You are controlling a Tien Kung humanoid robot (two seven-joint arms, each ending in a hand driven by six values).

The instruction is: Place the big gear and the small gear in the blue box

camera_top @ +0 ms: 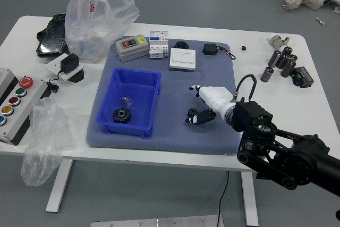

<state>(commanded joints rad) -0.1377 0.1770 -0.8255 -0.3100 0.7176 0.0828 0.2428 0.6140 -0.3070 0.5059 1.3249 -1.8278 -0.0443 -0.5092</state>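
The robot's right hand (219, 99) hangs over the blue-grey mat (170, 134), at about two o'clock from the small gear (192, 111). Its fingers (202, 117) are parted, with a clear gap between the thumb and the others, and they grip nothing. The thumb lies right by the small gear, on its four o'clock side (whether the two touch, I cannot tell). The small gear sits on the mat, outside the blue box (153, 102) and at roughly three o'clock from it. The big gear (121, 115) is already in the blue box, near seven o'clock on its floor, with a little clear packet (127, 101) just beside it.

Elsewhere on the worktop (265, 120), a white case (183, 59) lies at twelve o'clock from the small gear. A grey box (132, 48) stands past the blue box, also at twelve o'clock. A panel of coloured buttons (25, 111) (red, green, yellow and blue among them) is out at nine o'clock from the blue box, and a crumpled plastic bag (93, 30) at eleven.
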